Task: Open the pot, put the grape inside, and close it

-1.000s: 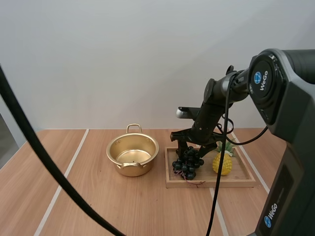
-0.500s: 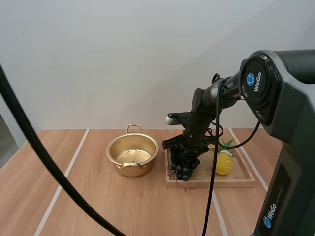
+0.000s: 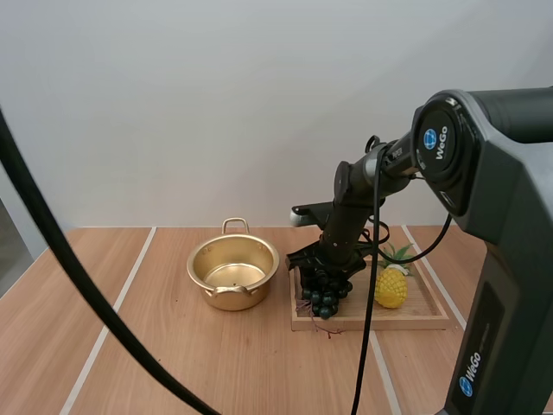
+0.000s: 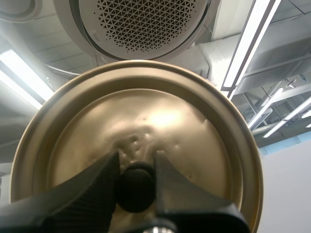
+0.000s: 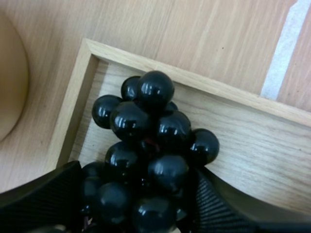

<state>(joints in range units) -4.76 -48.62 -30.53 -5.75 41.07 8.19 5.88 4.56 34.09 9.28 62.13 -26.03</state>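
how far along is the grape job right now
Done: the pot stands open, its lid held by the knob in the left tool. In hand: the right tool is moving in to grip the grapes at the corner of the tray. Left: carry them to the pot, drop them in, put the lid on.

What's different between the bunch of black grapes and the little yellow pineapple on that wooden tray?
The glossy black grapes are a cluster of round balls; the yellow pineapple is one oval body with green leaves. The grapes sit between the right gripper's fingers; the pineapple stands untouched. The grapes are at the wooden tray's end nearer the golden pot, the pineapple farther off. Both are on that tray.
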